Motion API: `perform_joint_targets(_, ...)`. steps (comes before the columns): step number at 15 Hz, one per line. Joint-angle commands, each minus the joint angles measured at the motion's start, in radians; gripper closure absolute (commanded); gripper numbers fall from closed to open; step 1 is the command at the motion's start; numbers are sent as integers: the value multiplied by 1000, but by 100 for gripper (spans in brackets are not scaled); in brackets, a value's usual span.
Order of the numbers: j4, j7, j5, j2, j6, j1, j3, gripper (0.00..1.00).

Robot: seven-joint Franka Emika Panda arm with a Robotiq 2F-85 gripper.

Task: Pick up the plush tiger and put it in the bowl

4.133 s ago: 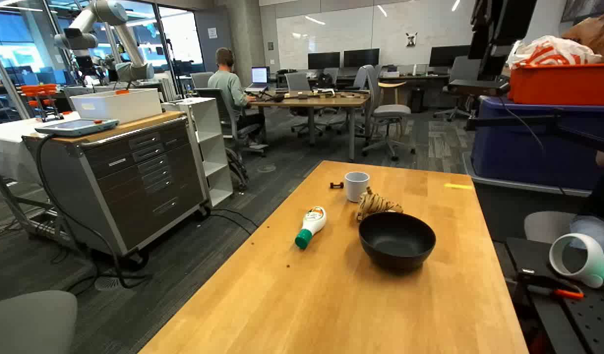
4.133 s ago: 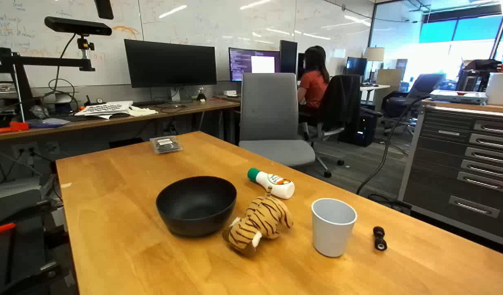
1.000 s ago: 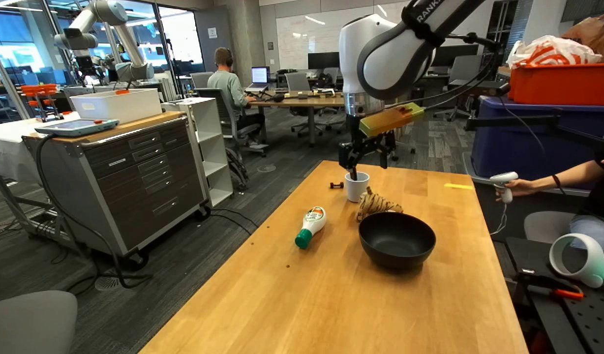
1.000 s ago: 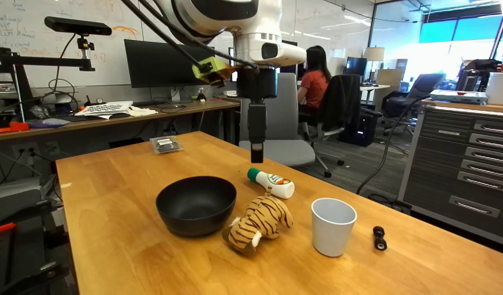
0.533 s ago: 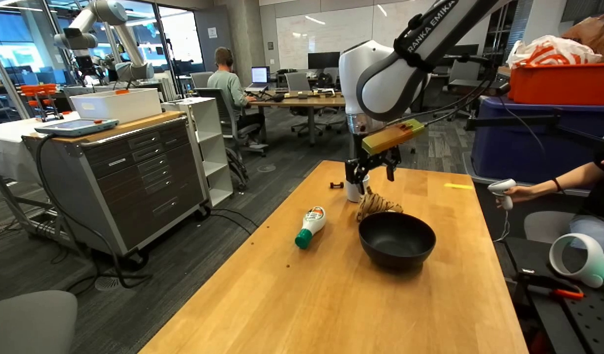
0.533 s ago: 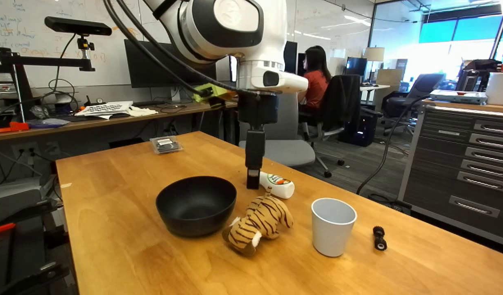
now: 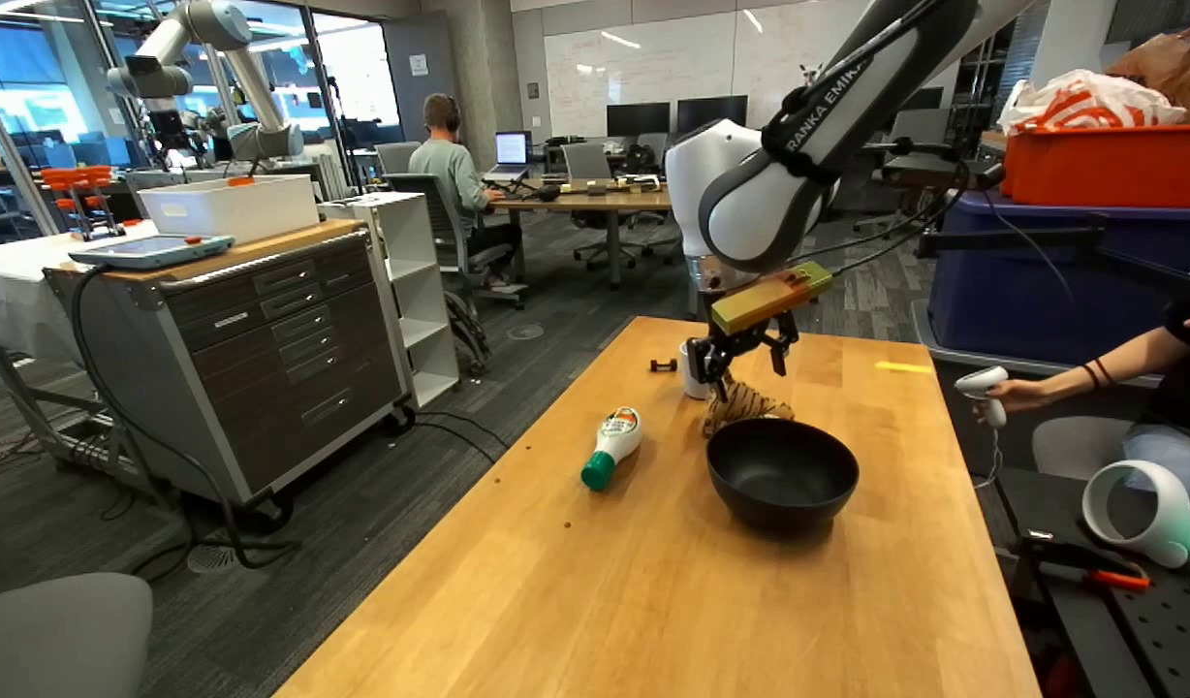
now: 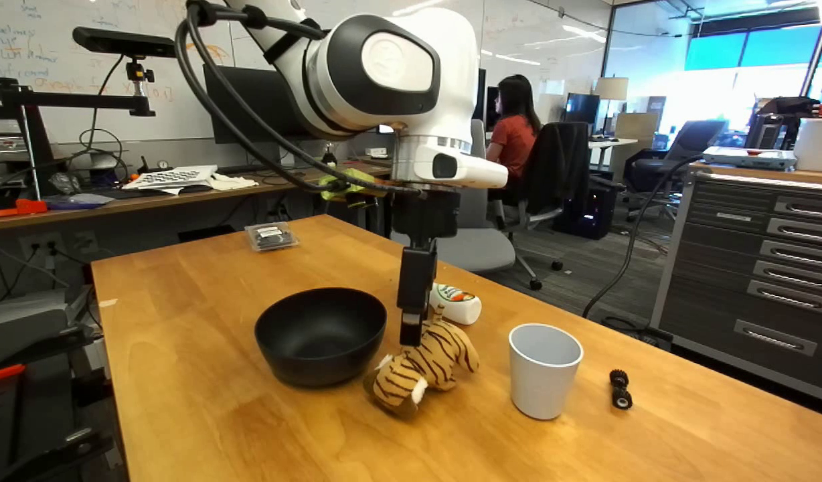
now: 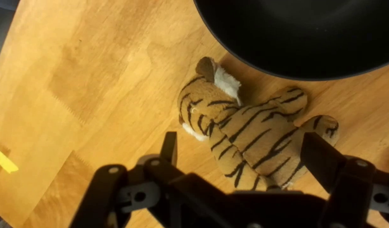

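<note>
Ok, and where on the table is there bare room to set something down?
Bare wood shows between the round matte-black bowl and the clear plastic box, and between the tan dark-striped plush tiger and the yellow strip. It's crowded around the tiger: bowl, pale-grey cup, white green-capped bottle, and the open black claw above.

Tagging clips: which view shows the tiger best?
Wrist view: the plush tiger shows largest, nearly whole. Both exterior views show its stripes, but the gripper covers part; in an exterior view the bowl does too.
</note>
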State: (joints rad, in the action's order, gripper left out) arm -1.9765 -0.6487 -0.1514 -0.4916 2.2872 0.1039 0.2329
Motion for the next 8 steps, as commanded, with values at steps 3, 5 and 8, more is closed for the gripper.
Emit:
perform_joint_targets(3,57,-39,-1,-59,-35,-26,30,0)
perform_joint_targets(5,63,-46,-2,-68,-35,-29,31,27)
perform_joint_targets(8,70,-67,-1,-75,-39,-36,34,51)
